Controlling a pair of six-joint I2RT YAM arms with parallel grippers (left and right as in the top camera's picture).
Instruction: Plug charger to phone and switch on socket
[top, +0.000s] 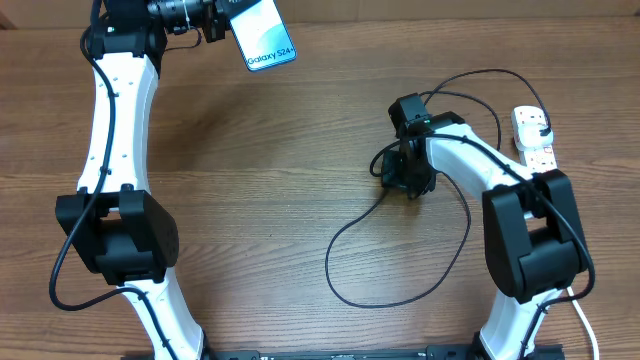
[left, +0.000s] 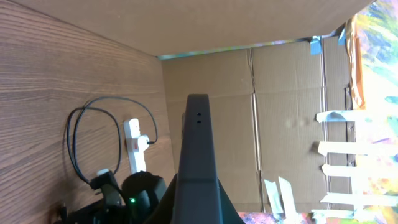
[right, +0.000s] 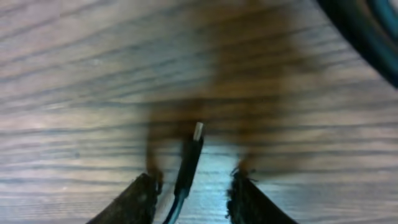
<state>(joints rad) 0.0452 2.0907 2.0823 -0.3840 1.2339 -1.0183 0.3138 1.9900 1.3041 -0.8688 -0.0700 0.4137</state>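
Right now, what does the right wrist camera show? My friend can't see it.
The charger's small silver-tipped connector points up the picture between the right gripper's two dark fingers, which stand apart, not touching it. Wooden table lies behind.

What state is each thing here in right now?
Phone: screen lit, held up, no cable in it.
Left fingers: shut on the phone.
Right fingers: open, straddling the cable tip.
Cable tip: loose, gripped by nothing.
Power strip: plug in; switch unclear.
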